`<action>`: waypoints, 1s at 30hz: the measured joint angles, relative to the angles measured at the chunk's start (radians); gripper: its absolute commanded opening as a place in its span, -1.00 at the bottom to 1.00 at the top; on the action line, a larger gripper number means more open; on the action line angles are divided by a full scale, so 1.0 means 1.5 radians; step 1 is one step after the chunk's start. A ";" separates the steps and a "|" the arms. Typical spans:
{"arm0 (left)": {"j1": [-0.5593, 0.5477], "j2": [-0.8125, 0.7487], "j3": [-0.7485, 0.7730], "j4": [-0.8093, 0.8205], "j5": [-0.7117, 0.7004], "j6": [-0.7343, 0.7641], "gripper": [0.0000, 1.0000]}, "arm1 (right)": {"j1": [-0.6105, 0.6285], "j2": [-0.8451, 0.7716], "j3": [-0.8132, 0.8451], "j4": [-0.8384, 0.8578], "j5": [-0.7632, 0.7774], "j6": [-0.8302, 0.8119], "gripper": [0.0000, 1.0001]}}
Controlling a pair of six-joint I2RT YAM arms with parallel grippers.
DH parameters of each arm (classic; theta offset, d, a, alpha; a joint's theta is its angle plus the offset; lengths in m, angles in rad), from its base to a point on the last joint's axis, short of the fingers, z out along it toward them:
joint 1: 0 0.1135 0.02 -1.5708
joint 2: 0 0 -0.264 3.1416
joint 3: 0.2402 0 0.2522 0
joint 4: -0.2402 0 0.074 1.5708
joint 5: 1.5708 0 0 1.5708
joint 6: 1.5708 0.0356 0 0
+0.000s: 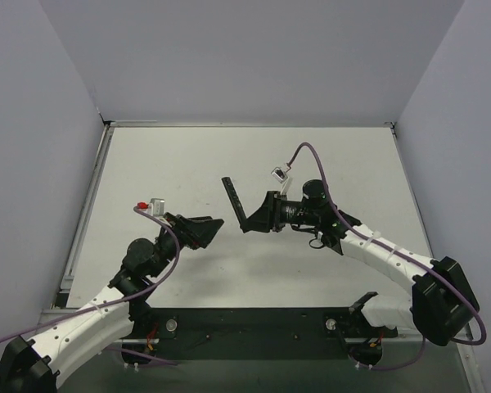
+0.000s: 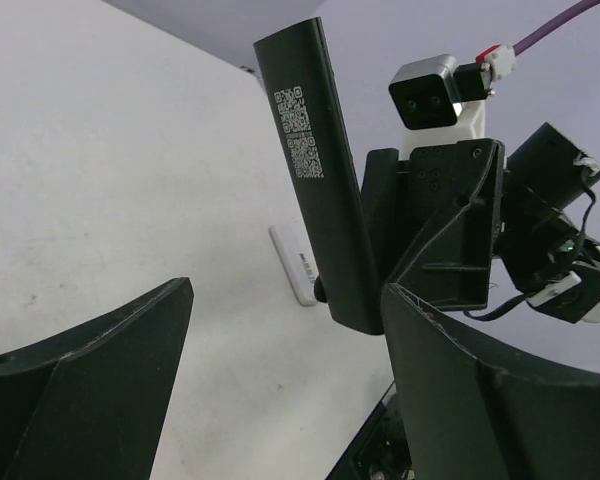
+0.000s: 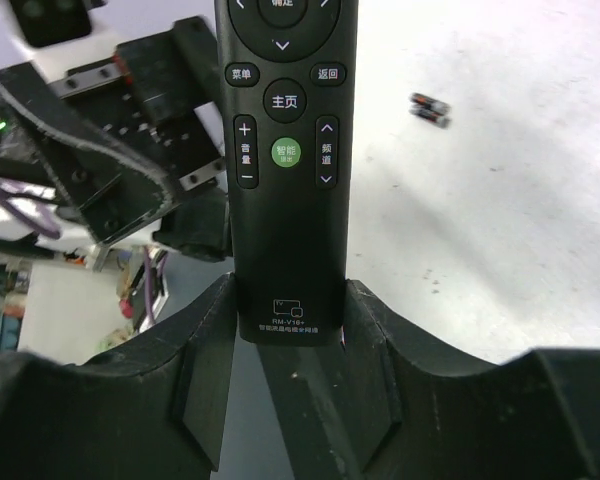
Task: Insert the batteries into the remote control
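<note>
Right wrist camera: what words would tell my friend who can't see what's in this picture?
A black remote control, buttons facing the camera, is clamped by its bottom end in the right gripper. Small dark batteries lie on the white table at upper right.

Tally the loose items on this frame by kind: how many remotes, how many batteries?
remotes: 1, the black remote in the right gripper
batteries: 2, seemingly; tiny in view
Total: 3
</note>
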 measured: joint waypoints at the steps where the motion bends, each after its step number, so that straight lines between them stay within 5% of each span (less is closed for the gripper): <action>1: 0.001 0.009 -0.006 0.032 0.013 -0.009 0.75 | 0.008 -0.009 -0.005 0.013 -0.008 0.008 -1.00; 16: 0.013 0.092 -0.007 0.290 0.132 -0.073 0.72 | 0.073 -0.062 -0.022 0.079 -0.079 0.042 -1.00; 28: 0.018 0.138 -0.007 0.403 0.149 -0.160 0.47 | 0.089 -0.048 -0.022 0.161 -0.134 0.087 -1.00; 30: 0.018 0.141 -0.007 0.418 0.149 -0.173 0.30 | 0.090 -0.039 -0.022 0.164 -0.140 0.089 -1.00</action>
